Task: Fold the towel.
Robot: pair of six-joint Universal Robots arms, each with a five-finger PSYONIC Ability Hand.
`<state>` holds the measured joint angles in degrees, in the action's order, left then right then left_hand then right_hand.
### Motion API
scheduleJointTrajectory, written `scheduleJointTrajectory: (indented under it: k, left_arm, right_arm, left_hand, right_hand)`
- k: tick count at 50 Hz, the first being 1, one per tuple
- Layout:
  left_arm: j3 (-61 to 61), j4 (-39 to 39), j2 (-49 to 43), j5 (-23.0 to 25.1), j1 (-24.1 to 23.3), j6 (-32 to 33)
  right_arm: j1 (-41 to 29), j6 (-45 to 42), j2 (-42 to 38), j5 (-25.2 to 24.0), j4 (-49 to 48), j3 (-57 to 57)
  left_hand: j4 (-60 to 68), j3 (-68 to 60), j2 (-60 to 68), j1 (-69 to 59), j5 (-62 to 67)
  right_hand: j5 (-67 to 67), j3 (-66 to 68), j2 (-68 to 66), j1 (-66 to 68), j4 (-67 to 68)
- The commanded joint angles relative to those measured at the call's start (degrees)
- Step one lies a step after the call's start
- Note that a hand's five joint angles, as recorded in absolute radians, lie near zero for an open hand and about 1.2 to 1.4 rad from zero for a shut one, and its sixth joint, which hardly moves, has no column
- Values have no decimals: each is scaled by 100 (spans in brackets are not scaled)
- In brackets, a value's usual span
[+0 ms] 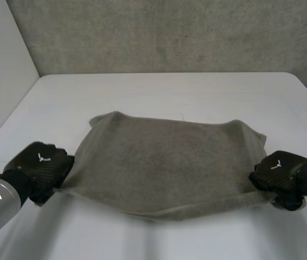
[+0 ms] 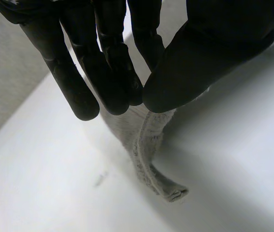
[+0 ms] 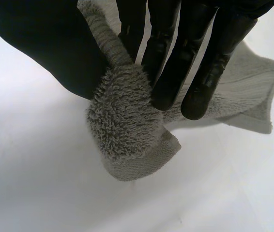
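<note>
The left hand (image 1: 40, 167) is closed in a pinch on the near left corner of the towel (image 1: 167, 162). In its wrist view the nearly straight fingers (image 2: 113, 82) meet the thumb with the cloth caught between them. A narrow, rolled strip of hem hangs from the fingertips towards the table (image 1: 170, 92) and ends in a small curled tip. The right hand (image 1: 281, 176) is closed the same way on the near right corner. In its wrist view the thumb and fingers (image 3: 175, 72) clamp a thick bunched wad of cloth that bulges out below the fingertips. The towel lies across the middle of the table, drawn wide between the two hands. Its near edge runs from hand to hand in a shallow sagging curve and looks raised, with a shadow under it. The far edge rests on the table, its two far corners humped and rounded. The cloth is a dull grey-brown terry with a dense looped pile, fuzzy where it is bunched, and it has a flatter woven band along the hem. The table is smooth, matt white with a rounded far corner. Behind it stands a rough, mottled grey wall (image 1: 170, 32). The hands are black with a fine woven pattern on their backs, and the wrists are brushed grey metal.
</note>
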<state>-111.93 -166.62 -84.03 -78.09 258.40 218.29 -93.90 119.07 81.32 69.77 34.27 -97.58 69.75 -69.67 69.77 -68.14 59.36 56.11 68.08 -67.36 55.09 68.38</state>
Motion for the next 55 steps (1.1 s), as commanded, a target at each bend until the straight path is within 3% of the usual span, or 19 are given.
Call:
scheduleJointTrajectory:
  k: [1, 8, 14, 16, 17, 19, 20, 22, 27, 33, 34, 35, 39, 42, 44, 48, 55]
  left_arm:
    - [163, -169, -957, -39, -52, 91]
    - [1319, -608, -2448, -92, -228, 178]
    - [2676, -670, -3172, -145, -430, 266]
    - [4128, -705, -3601, -398, -518, 258]
    - [4135, -705, -3603, -400, -518, 258]
    - [5517, -819, -3857, -575, -579, 206]
    - [5524, -820, -3858, -576, -580, 205]
    - [6775, -1099, -4015, -611, -606, 170]
    - [7668, -1575, -4051, -646, -632, 30]
    - [7168, -1470, -3981, -646, -923, -393]
    - [6750, -1374, -3920, -637, -1036, -558]
    - [6267, -1260, -3763, -620, -1098, -716]
    - [4861, -1154, -3498, -593, -1256, -1138]
    - [4469, -1154, -3480, -593, -1371, -1333]
    - [3874, -1154, -3489, -593, -1703, -1753]
    - [3459, -1189, -3497, -593, -1977, -2194]
    - [3396, -1224, -3550, -672, -2407, -3606]
  right_arm:
    - [-49, -217, -597, 352, -25, 194]
    - [-331, -173, -1355, 1092, -474, 995]
    - [-726, -121, -2005, 1724, -1658, 2705]
    - [-822, -86, -2058, 1768, -1956, 3083]
    - [-823, -85, -2058, 1768, -1959, 3087]
    - [-980, 107, -2102, 1768, -2816, 3839]
    - [-981, 108, -2102, 1768, -2820, 3843]
    - [-1007, 309, -2041, 1751, -3931, 4280]
    - [-1042, 407, -1866, 1804, -4876, 4292]
    - [-1236, 433, -1664, 1795, -4816, 3406]
    - [-1236, 433, -1663, 1795, -4816, 3403]
    - [-1253, 442, -1585, 1769, -4816, 3107]
    - [-1262, 459, -1470, 1751, -4833, 2535]
    - [-1236, 512, -1470, 1777, -4824, 2306]
    - [-1210, 573, -1461, 1786, -4816, 2235]
    - [-1210, 784, -1435, 1804, -4798, 2050]
    - [-1306, 864, -1065, 1812, -4745, 1918]
  left_hand:
    - [1025, -1033, 1023, -1186, 1064]
    - [1025, -1033, 1023, -1186, 1064]
    - [1025, -1033, 1023, -1186, 1064]
    - [1025, -1033, 1023, -1186, 1064]
    - [1025, -1033, 1023, -1186, 1064]
    - [1025, -1033, 1023, -1186, 1064]
    - [1025, -1033, 1023, -1186, 1064]
    - [1025, -1033, 1023, -1186, 1064]
    - [1025, -1033, 1023, -1186, 1064]
    - [792, -800, 790, -953, 830]
    - [-1573, 1565, -1575, 1412, -1534]
    - [-2896, 2887, -2898, 2735, -2857]
    - [-2909, 2901, -2911, 2748, -2871]
    - [-2909, 2901, -2911, 2748, -2870]
    - [-2909, 2901, -2911, 2748, -2870]
    - [-2875, 2867, -2877, 2714, -2837]
    - [-2909, 2901, -2911, 2748, -2870]
  right_hand:
    - [1389, 1192, -1264, 2491, 1162]
    - [1389, 1192, -1264, 2491, 1162]
    - [1389, 1192, -1264, 2491, 1162]
    - [1389, 1192, -1264, 2491, 1162]
    - [1389, 1192, -1264, 2491, 1162]
    - [1389, 1192, -1264, 2491, 1162]
    - [1389, 1192, -1264, 2491, 1162]
    - [1389, 1192, -1264, 2491, 1162]
    - [1389, 1192, -1264, 2491, 1162]
    - [1389, 1192, -1264, 2491, 1162]
    - [1389, 1192, -1264, 2491, 1162]
    - [1389, 1192, -1264, 2491, 1162]
    - [1389, 1192, -1264, 2491, 1162]
    - [1389, 1192, -1264, 2491, 1162]
    - [1389, 1192, -1264, 2491, 1162]
    - [1389, 1192, -1264, 2491, 1162]
    - [1389, 1192, -1264, 2491, 1162]
